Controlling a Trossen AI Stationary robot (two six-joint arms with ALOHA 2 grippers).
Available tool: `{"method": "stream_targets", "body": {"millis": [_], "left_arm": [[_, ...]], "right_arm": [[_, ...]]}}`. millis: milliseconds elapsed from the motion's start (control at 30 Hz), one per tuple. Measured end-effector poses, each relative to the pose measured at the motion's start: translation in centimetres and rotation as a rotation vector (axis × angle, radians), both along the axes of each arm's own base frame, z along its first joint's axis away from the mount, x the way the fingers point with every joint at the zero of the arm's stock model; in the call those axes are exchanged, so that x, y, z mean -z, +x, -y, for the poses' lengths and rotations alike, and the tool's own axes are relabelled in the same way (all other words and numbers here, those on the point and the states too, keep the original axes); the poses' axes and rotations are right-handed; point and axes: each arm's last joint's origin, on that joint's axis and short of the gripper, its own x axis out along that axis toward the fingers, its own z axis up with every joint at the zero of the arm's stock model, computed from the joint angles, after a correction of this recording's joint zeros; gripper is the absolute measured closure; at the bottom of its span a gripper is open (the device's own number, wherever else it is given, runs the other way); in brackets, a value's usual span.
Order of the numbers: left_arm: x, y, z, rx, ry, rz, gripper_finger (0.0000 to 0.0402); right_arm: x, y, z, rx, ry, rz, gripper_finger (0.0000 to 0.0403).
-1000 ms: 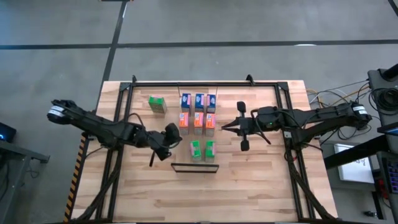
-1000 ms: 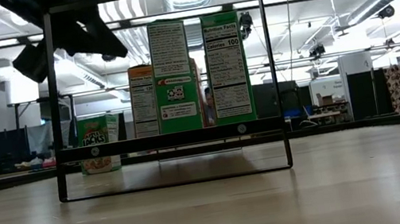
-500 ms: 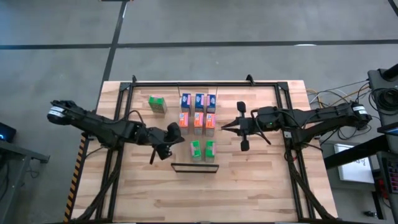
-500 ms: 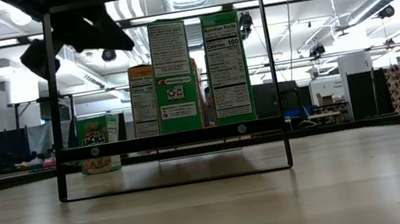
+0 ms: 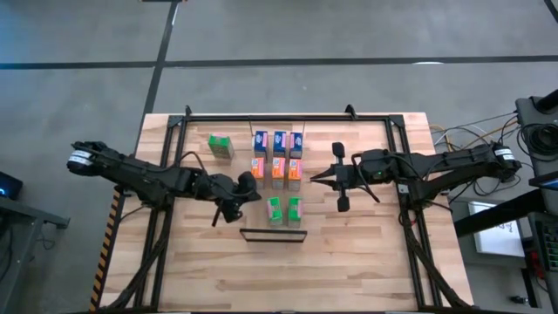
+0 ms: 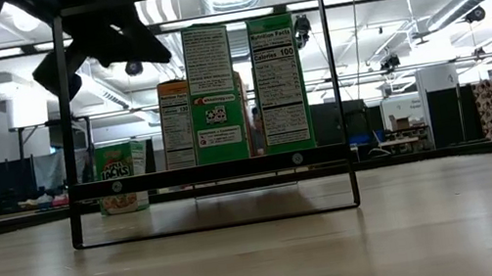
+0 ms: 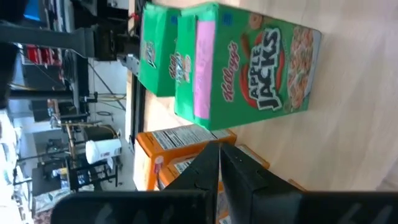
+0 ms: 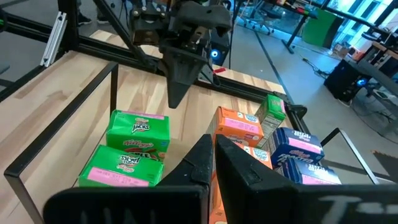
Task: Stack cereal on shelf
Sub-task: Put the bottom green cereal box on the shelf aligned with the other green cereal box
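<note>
Nine small cereal boxes stand on the wooden table. Three blue boxes form the far row, three orange boxes the middle row, and two green boxes stand nearer. A lone green box stands far left. The shelf shows as a thin dark frame just in front of the green pair. My left gripper hangs shut above the table, left of the orange row, with the orange boxes just beyond its fingers. My right gripper hangs shut to the right of the orange row.
A large black metal frame runs around the table's far edge and sides. Bare planked tabletop lies between the shelf and the near edge. Cables and equipment stand off the table's right side.
My left gripper has moved a little toward the table's right edge, closer to the orange boxes, and has turned slightly. It has stayed shut. The boxes have kept their places.
</note>
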Motion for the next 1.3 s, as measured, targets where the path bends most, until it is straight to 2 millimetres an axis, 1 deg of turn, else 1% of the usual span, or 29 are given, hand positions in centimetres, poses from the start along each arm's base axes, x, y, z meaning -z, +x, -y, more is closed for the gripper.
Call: {"method": "stream_targets", "body": {"millis": [300, 633, 1300], "left_arm": [[0.3, 0.6, -0.3, 0.042, -0.03, 0.0, 0.0401], [0.6, 1.1, -0.8, 0.044, -0.05, 0.006, 0.0401], [0.9, 1.7, -1.2, 0.028, -0.052, 0.026, 0.0401]], "right_arm": [[0.1, 0.0, 0.0, 0.001, 0.002, -0.01, 0.0394], [0.3, -0.1, 0.0, 0.001, 0.001, -0.027, 0.0394], [0.3, -0.1, 0.0, 0.006, 0.018, -0.034, 0.0394]]}}
